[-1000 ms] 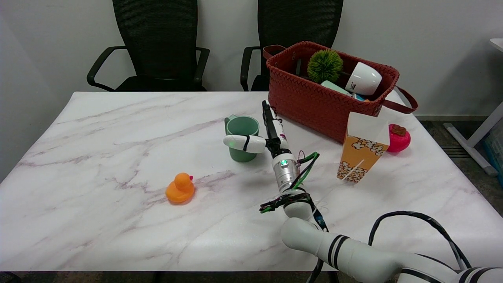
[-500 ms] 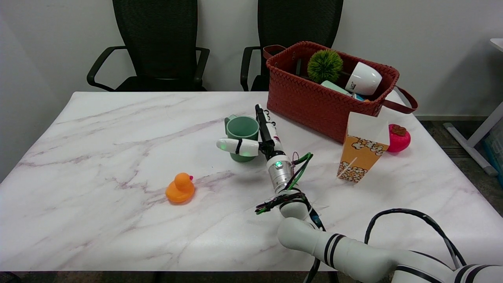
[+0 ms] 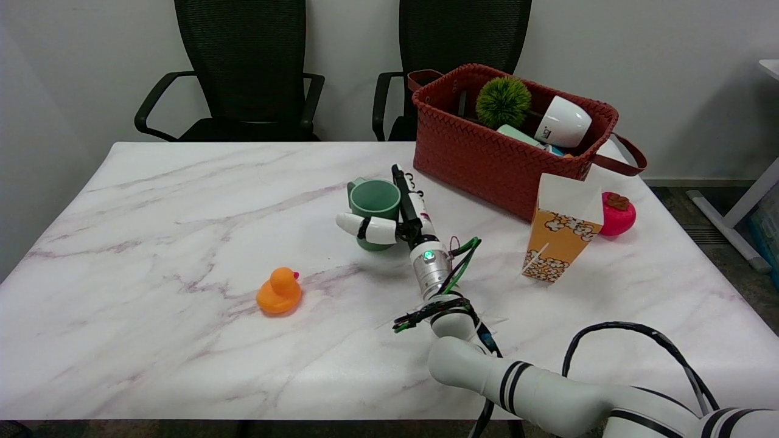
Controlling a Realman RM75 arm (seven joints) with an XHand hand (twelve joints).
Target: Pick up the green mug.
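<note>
Right hand [image 3: 398, 219] shifted left against green mug [image 3: 373, 210], thumb wrapping its front, fingers behind, grip closing around it.

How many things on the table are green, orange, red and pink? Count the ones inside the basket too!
Green: 3, the green mug, and the fuzzy ball and pale green item in the basket
Orange: 2, the duck and the popcorn box
Red: 1, the basket
Pink: 1, the round toy
Total: 7

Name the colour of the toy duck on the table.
Orange, with a small pink beak; the duck shows only in the head view.
</note>
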